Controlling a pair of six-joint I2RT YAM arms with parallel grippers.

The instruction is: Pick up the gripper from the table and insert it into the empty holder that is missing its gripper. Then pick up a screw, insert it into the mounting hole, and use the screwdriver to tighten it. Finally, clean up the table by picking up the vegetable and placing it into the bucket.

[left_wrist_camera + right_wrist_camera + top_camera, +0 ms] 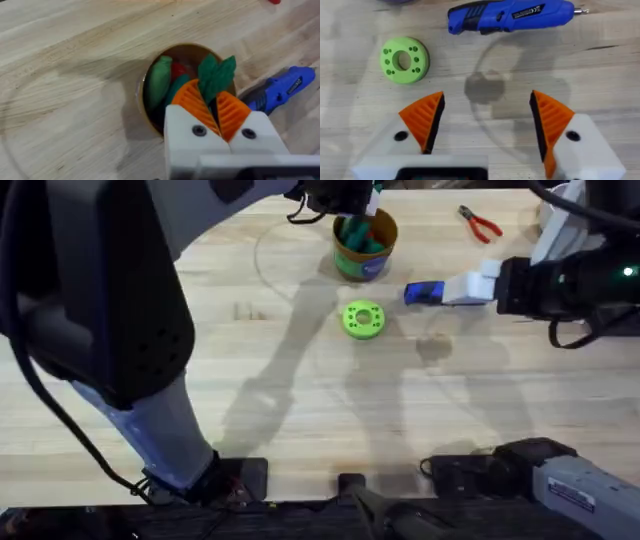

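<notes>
My left gripper (pixel 216 107) is shut on the dark green vegetable (pixel 216 75), holding it over the mouth of the gold-brown bucket (pixel 145 112). In the overhead view the bucket (pixel 364 262) stands at the far centre with the left gripper (pixel 352 218) above it. Green, red and teal items lie inside it. The blue screwdriver (pixel 510 15) lies flat on the table just beyond my right gripper (pixel 487 120), which stands open over bare wood. Overhead, the screwdriver (pixel 423 292) lies just left of the right gripper (pixel 468 288). The loose gripper piece, the empty holder and the screw are out of view.
A lime-green ring-shaped disc (pixel 363 320) lies in front of the bucket, to the left of the screwdriver. Red-handled pliers (pixel 480 223) rest at the far right. The left arm rises large and dark over the table's left side.
</notes>
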